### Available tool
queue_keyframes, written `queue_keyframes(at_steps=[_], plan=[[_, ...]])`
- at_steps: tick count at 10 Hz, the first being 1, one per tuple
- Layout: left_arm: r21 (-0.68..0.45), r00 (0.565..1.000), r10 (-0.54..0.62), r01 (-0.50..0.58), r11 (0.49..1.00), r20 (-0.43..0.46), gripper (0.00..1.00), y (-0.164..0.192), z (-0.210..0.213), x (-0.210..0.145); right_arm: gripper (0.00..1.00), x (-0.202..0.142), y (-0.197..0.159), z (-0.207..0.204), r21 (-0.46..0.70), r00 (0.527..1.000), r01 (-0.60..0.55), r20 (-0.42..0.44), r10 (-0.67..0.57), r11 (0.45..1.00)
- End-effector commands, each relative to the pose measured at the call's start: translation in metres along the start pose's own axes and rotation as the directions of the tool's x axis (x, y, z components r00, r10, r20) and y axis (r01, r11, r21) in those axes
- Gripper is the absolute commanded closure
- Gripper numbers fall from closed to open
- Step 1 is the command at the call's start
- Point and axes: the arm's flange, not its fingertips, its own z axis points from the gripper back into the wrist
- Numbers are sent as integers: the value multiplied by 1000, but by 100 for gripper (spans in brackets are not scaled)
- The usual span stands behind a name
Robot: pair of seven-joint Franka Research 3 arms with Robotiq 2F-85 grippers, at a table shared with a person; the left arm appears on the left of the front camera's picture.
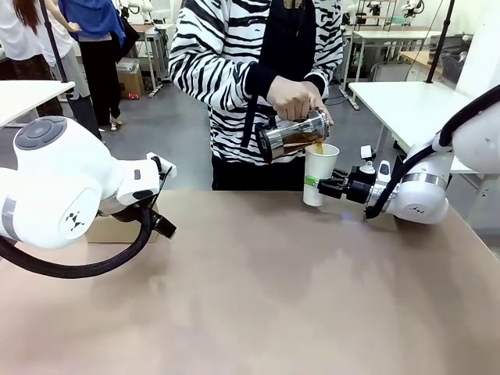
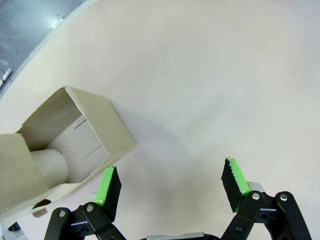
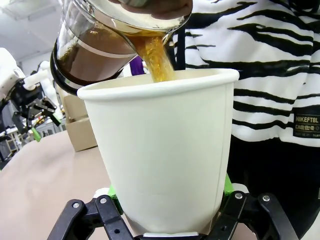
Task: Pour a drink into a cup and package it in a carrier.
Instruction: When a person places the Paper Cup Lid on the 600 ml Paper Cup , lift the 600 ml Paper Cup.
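Brown cardboard shows at the left of the front view: the carrier [image 1: 109, 229], half hidden behind my left arm. It lies just beside my left gripper [image 2: 172, 182], whose jaws stand wide apart over the table [image 2: 200, 75] with nothing between them. Right of centre, the person's hand [image 1: 293, 98] tips the glass jug [image 1: 293, 134], and the drink [image 3: 155, 55] streams into the cup [image 1: 319, 176]. My right gripper [image 1: 324, 186] clamps that cup low on its wall, upright and unlidded. From the cup the carrier lies well apart to the left, so I judge my left arm the nearer to it.
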Motion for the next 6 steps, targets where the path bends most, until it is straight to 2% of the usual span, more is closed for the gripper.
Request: queue_keyframes(at_steps=[1, 6], plan=[[-2, 1000, 0, 0, 1000, 1, 0, 0, 0, 0, 20, 5, 4, -1, -11, 1000, 3, 12, -3, 1000], [-2, 1000, 0, 0, 1000, 1, 0, 0, 0, 0, 20, 5, 4, -1, -11, 1000, 3, 12, -3, 1000]])
